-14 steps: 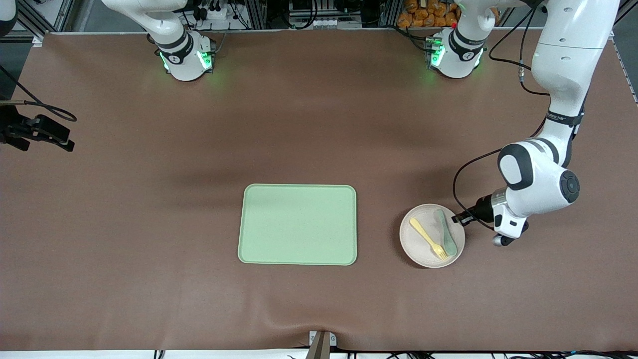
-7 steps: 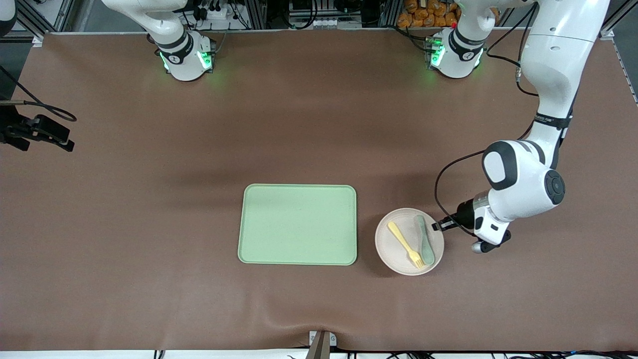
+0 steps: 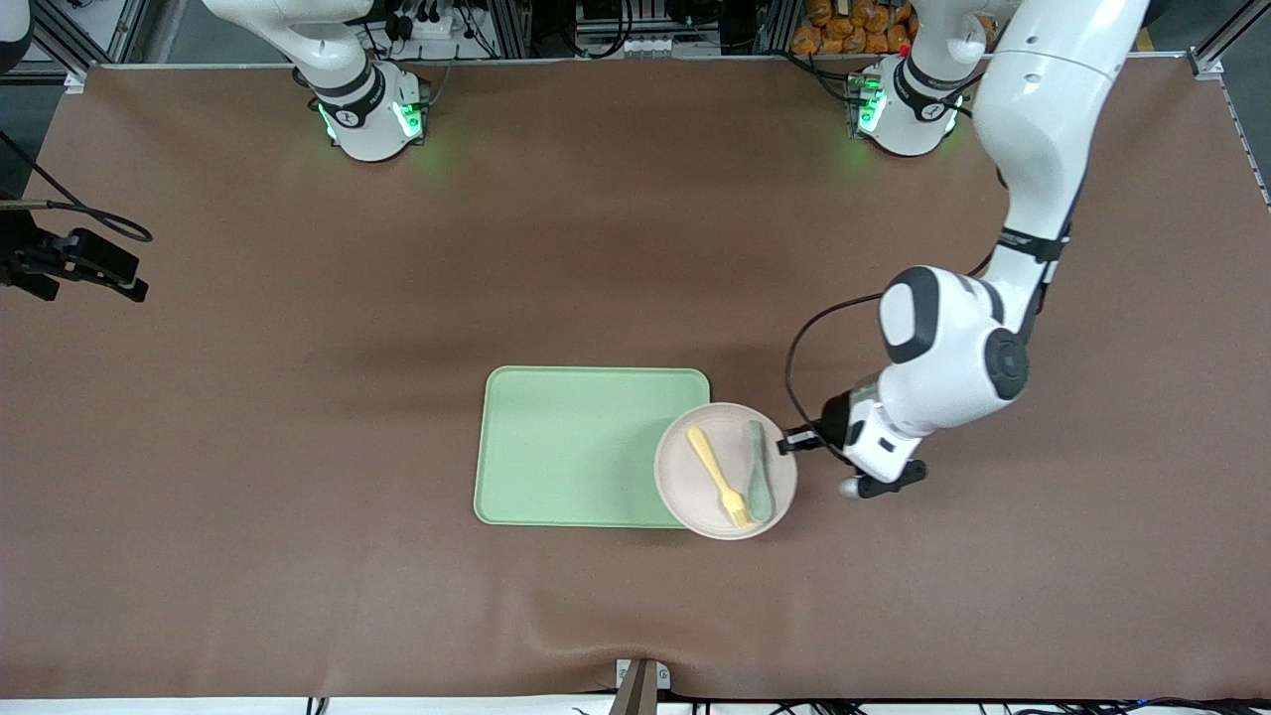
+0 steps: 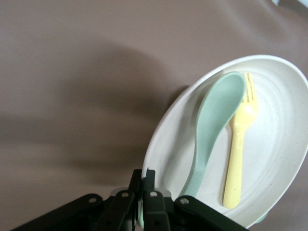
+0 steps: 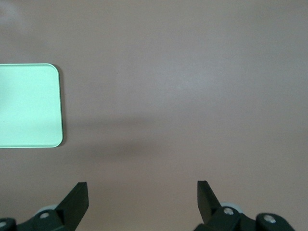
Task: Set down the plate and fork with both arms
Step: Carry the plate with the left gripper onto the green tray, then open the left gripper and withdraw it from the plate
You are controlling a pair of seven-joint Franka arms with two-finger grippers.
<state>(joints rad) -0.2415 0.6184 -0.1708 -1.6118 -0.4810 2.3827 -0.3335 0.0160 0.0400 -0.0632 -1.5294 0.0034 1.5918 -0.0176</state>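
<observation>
The left tool (image 3: 789,444) is gripping the rim of the plate (image 3: 695,477) at the edge facing the left arm's end of the table (image 3: 635,248), its fingers (image 4: 150,185) closed tight on that rim as the left wrist view shows. The off-white speckled plate is being held above the table, and in the front view it is overlapping the corner of the pale green tray (image 3: 576,447) that is nearest the front camera and toward the left arm's end; whether the plate is touching the tray cannot be told. The pale yellow fork (image 3: 718,476) is lying on the plate with its tines pointing toward the front camera, and the muted teal-green spoon (image 3: 758,471) is lying just beside it on the plate, on the side closer to the left tool, its bowl also toward the front camera. In the left wrist view the fork (image 4: 239,154) and spoon (image 4: 214,125) are resting side by side inside the plate (image 4: 279,125), the spoon closer to the gripped edge. The right arm is waiting, its right tool (image 5: 142,197) hanging open over bare brown table, with a corner of the tray (image 5: 29,106) showing in the right wrist view, well apart from its fingers (image 5: 77,199).
</observation>
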